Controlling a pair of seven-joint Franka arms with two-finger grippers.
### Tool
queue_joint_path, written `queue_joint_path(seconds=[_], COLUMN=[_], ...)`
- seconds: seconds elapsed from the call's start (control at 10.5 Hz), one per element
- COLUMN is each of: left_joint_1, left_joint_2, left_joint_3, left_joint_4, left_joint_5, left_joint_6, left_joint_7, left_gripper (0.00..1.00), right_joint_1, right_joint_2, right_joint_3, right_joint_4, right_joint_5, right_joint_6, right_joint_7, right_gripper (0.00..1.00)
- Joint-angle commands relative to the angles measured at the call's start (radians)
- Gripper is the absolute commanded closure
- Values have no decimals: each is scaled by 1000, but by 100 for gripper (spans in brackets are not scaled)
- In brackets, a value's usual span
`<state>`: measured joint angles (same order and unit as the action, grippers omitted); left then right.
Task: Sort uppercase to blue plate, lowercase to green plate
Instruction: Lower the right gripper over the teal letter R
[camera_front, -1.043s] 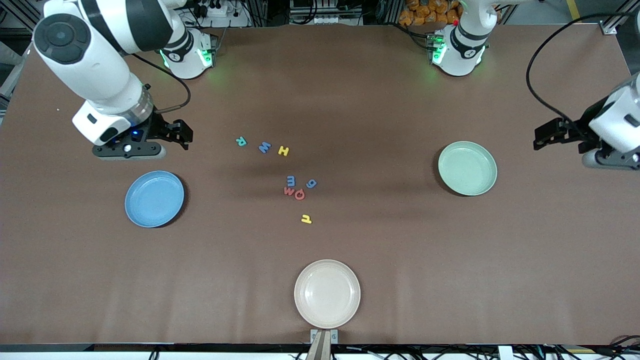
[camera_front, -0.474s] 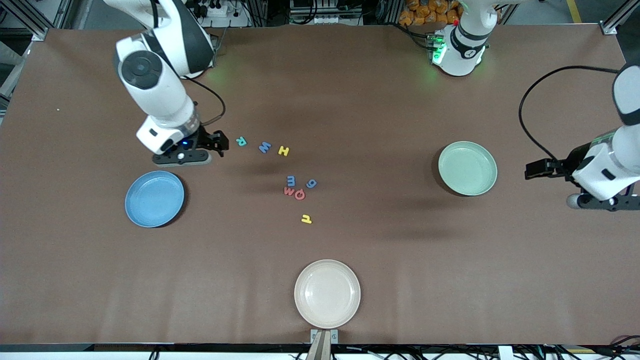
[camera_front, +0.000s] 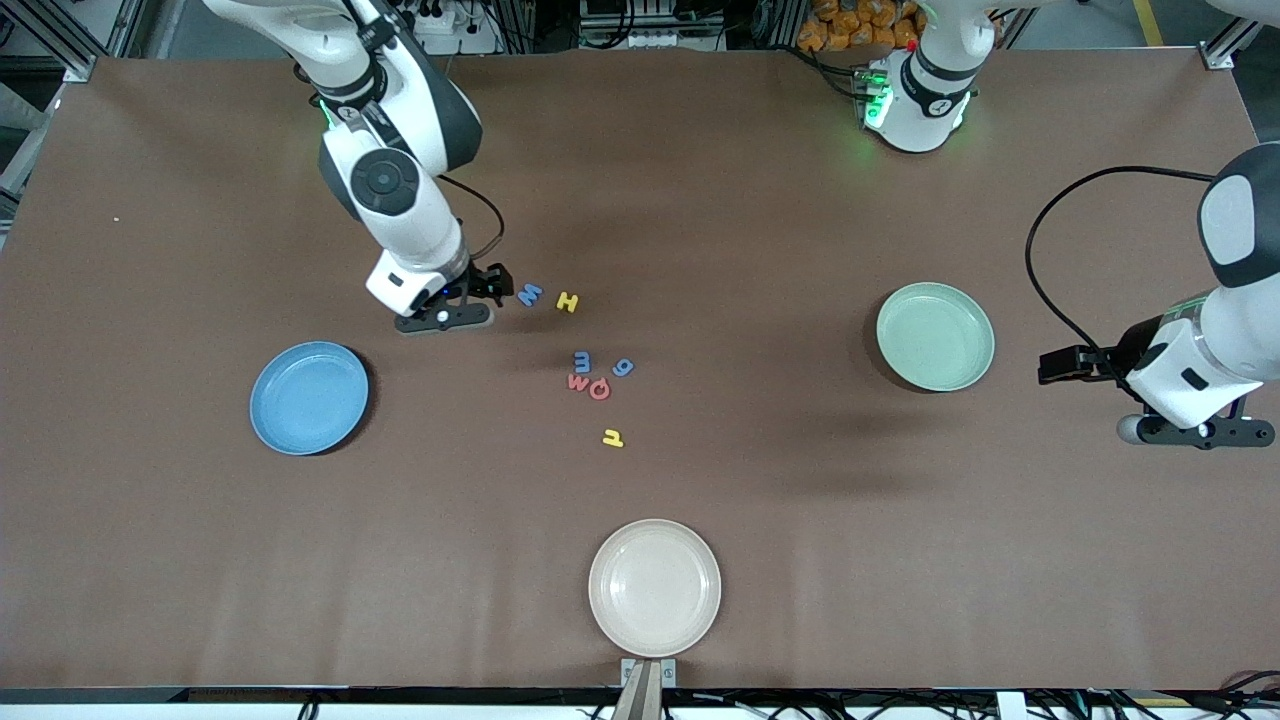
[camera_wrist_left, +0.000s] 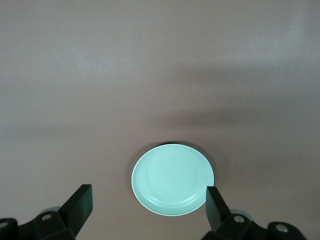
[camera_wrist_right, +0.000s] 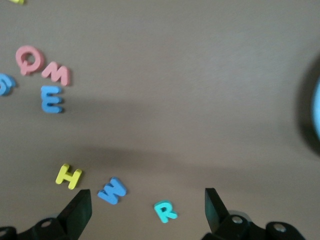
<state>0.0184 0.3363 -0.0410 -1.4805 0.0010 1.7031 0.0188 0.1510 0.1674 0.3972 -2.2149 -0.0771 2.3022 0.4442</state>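
My right gripper is open, well above the teal-green R, which lies between its fingers in the right wrist view and is hidden in the front view. Beside it lie the blue W and yellow H. Nearer the camera are blue m, blue g, red w, red Q and yellow h. The blue plate and green plate are empty. My left gripper is open and empty beside the green plate.
A cream-white plate sits empty near the table's front edge. A black cable loops from the left arm above the table. The blue plate's edge shows in the right wrist view.
My right gripper has moved down toward the letters and now covers the R. My left gripper has moved a little nearer the camera, beside the green plate.
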Motion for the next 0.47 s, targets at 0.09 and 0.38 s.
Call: queue_joint_path(seconds=[0.09,0.38], left_joint_1=[46,35], left_joint_2=[33,58], left_joint_3=[-2,-2], left_joint_4=[16,16], left_joint_5=[-4,-4], left_joint_6=[29,62], left_joint_7=[-6,-11], left_gripper=[0,0], right_joint_1=[68,71], right_joint_2=[69,80], right_joint_3=[0,2], right_joint_4=[-11,-51], right_joint_5=[-35,-318], right_joint_6=[84,76], right_joint_7=[34,28], right_gripper=[0,0])
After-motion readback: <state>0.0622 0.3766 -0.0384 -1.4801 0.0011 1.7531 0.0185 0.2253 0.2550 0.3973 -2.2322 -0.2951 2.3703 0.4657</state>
